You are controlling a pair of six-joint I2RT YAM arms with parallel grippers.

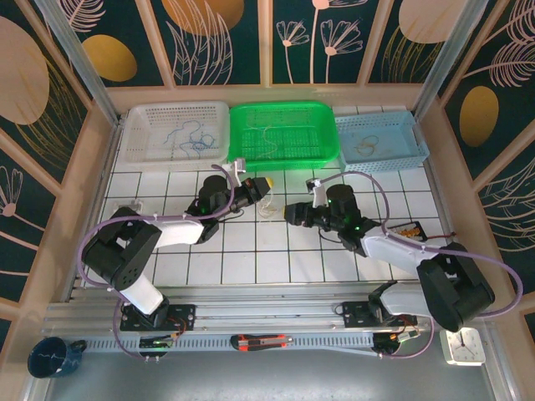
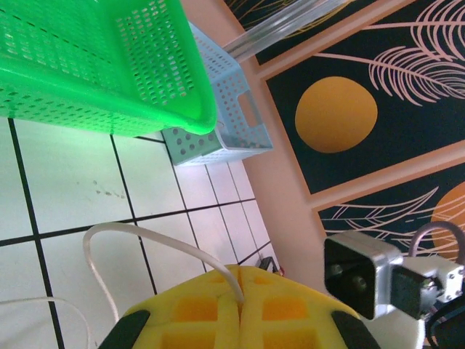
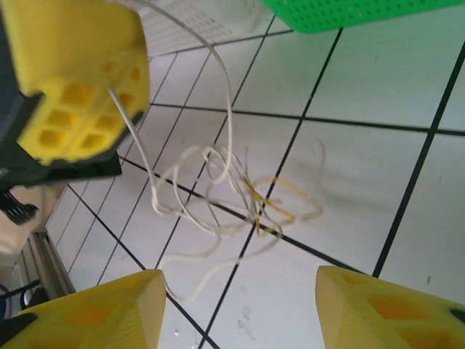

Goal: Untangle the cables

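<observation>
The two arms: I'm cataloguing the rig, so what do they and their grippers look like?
The left arm and right arm have bulky black joints, white link covers and a thick purple cable each. The left gripper and right gripper carry blocky yellow finger pads with square recesses.

White tiled table (image 1: 266, 251); dark floral wall panels (image 1: 224, 42).

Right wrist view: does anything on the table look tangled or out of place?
Yes. The cables lie in a knotted clump on the tiled table, outside the green basket. One whitish strand runs up from the clump into the left gripper, whose jaws are shut on it.
</observation>
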